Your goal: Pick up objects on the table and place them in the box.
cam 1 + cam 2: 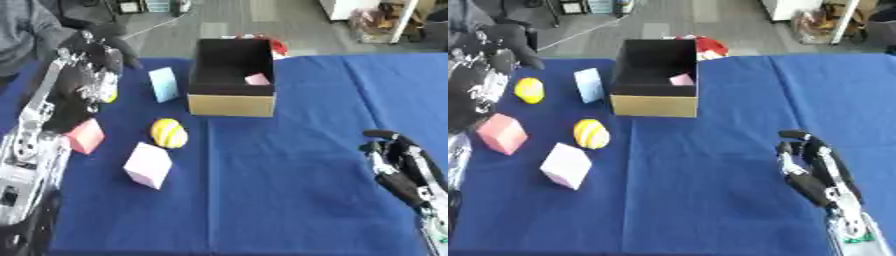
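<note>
An open cardboard box (231, 104) with a dark inside stands at the table's far middle, and a small pink piece (257, 79) lies in it. Left of the box, on the blue cloth, are a light blue block (164, 84), a yellow striped ball (169, 133), a pale pink cube (147, 165), a salmon pink cube (85, 135) and a plain yellow ball (529, 90). My left hand (493, 55) is raised over the far left of the table, near the yellow ball, fingers relaxed and holding nothing. My right hand (398, 162) is held open above the table at the lower right, fingers toward the table's middle.
A red and white thing (709, 47) lies just behind the box. My left arm (35, 135) runs along the table's left edge, beside the salmon cube. Blue cloth (289, 190) covers the table's middle and right.
</note>
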Robot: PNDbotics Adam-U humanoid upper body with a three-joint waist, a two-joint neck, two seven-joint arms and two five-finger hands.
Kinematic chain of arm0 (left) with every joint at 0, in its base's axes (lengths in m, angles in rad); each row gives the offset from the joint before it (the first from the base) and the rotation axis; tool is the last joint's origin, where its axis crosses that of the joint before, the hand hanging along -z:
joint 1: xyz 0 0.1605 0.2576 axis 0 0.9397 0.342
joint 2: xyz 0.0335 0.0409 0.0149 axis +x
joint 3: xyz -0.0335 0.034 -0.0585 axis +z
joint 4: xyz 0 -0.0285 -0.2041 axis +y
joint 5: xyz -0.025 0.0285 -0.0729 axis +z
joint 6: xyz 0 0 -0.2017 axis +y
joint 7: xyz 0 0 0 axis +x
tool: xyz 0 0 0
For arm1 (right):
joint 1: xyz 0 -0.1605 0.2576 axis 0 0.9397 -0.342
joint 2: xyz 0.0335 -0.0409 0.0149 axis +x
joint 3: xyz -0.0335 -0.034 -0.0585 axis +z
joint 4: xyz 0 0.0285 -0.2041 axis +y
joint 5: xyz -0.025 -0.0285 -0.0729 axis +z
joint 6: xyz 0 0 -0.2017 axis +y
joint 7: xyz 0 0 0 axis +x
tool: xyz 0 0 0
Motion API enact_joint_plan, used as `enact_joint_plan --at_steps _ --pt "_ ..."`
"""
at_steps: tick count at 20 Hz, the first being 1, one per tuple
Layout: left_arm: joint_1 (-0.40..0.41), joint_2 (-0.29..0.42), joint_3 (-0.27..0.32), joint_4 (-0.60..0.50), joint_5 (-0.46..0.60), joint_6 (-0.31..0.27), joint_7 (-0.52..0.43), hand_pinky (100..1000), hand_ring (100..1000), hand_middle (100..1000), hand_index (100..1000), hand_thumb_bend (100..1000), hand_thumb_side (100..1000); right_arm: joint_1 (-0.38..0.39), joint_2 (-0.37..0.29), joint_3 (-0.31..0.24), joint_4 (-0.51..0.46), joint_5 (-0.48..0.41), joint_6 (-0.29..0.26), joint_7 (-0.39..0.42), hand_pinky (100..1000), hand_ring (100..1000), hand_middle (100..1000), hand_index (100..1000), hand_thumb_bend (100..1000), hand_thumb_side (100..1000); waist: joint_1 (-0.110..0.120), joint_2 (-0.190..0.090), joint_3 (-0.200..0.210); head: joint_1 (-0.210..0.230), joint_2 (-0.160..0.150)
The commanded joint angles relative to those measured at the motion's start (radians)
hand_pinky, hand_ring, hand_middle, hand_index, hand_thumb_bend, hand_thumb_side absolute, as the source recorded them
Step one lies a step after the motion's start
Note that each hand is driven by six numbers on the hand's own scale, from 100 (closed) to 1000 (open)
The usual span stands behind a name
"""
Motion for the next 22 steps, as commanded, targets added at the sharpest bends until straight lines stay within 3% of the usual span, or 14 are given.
enact_joint_plan --at_steps 1,4,6,8,10,13,22 --pt "-0.054 0.178 -0.034 0.004 -0.153 -0.065 -0.160 777 679 678 885 100 246 -0.011 -0.013 -0.004 -0.016 -0.001 -0.002 0.002 753 665 738 747 100 337 -0.007 -0.002 -0.004 0.006 0.000" --pt "-0.124 0.339 -0.109 0.070 -0.307 -0.158 -0.338 821 729 732 907 133 219 -0.009 -0.018 -0.001 -0.014 0.001 -0.002 0.004 753 665 739 747 100 336 0.001 -0.005 -0.009 0.011 0.005" --pt "-0.184 0.403 -0.166 0.135 -0.390 -0.214 -0.445 845 742 744 915 336 253 -0.007 -0.020 0.004 -0.014 0.002 -0.003 0.009 753 665 739 747 100 336 0.006 -0.008 -0.011 0.016 0.005" --pt "-0.249 0.437 -0.240 0.208 -0.485 -0.271 -0.522 863 760 763 923 505 367 -0.008 -0.021 0.007 -0.013 0.004 -0.003 0.014 754 665 739 747 100 337 0.009 -0.011 -0.016 0.019 0.006" --pt "-0.309 0.436 -0.326 0.301 -0.572 -0.334 -0.545 867 765 767 924 572 441 -0.010 -0.023 0.008 -0.011 0.006 -0.004 0.016 754 665 739 747 100 338 0.009 -0.013 -0.020 0.023 0.006" --pt "-0.374 0.400 -0.398 0.432 -0.670 -0.416 -0.551 871 770 773 922 628 520 -0.010 -0.024 0.008 -0.008 0.006 -0.004 0.016 754 665 739 747 100 333 0.006 -0.013 -0.023 0.024 0.006" --pt "-0.408 0.342 -0.444 0.580 -0.800 -0.542 -0.552 875 776 775 922 725 615 -0.013 -0.024 0.008 -0.006 0.008 -0.004 0.019 754 666 740 748 100 331 0.004 -0.012 -0.026 0.019 0.006"
